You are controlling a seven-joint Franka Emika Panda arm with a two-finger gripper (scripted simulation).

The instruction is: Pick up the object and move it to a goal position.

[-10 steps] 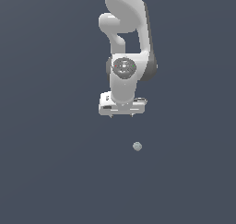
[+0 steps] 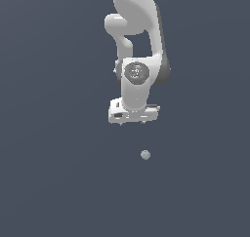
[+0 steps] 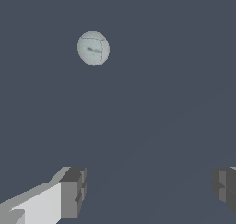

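The object is a tiny pale grey-bluish sphere (image 2: 145,155), faintly speckled, lying on the dark grey surface. It also shows in the wrist view (image 3: 93,48). My white gripper (image 2: 132,123) hangs above the surface, up and slightly toward the exterior view's left of the sphere, apart from it. In the wrist view the gripper (image 3: 147,191) has its two grey fingertips (image 3: 73,191) spread wide with nothing between them. The sphere lies ahead of the fingers, outside the gap.
The flat dark grey surface (image 2: 58,182) fills both views. The white arm (image 2: 139,31) rises behind the gripper to the top of the exterior view.
The gripper and arm have shifted slightly toward the sphere in the exterior view. The sphere has not moved.
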